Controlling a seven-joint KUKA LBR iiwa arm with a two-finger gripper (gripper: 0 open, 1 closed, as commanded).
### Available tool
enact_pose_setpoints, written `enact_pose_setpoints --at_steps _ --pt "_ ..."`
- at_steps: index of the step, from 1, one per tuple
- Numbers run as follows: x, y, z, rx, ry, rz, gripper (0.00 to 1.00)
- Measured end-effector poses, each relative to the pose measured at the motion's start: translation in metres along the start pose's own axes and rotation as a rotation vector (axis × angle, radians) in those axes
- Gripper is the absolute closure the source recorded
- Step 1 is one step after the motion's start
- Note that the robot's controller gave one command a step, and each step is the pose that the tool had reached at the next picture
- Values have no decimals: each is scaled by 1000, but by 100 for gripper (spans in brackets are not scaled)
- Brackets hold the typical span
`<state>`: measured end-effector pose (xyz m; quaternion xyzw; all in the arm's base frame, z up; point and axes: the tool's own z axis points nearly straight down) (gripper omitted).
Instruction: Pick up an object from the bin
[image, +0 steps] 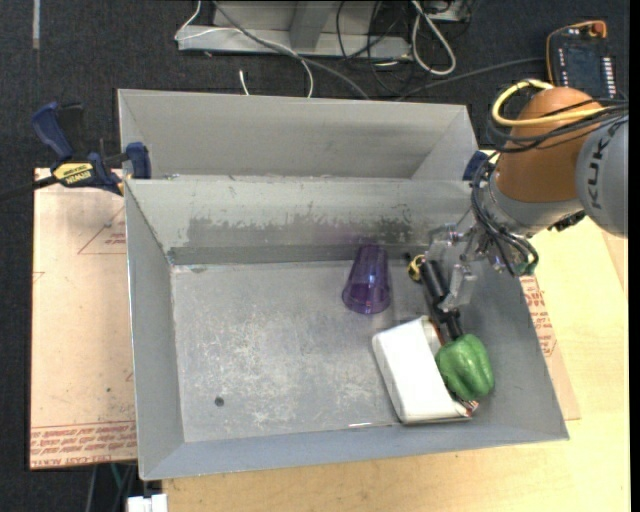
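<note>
Scanning the bin (260, 370), you have a white box (410, 378) at its near right, a green pepper (466, 366) on that box's right edge, a purple cup (366, 280) behind, and the gripper (447, 316) close over box and pepper, open or closed you cannot tell; likely the approach step, so next centre on one and descend.

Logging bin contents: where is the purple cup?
In the camera view, the purple cup sits right of centre near the bin's back wall, left of the gripper and up-left of the white box.
</note>
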<state>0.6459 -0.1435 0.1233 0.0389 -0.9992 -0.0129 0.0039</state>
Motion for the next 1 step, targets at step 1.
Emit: enact_pose_setpoints --at_steps 1 --pt "2 1 -21 -2 6 0 100"
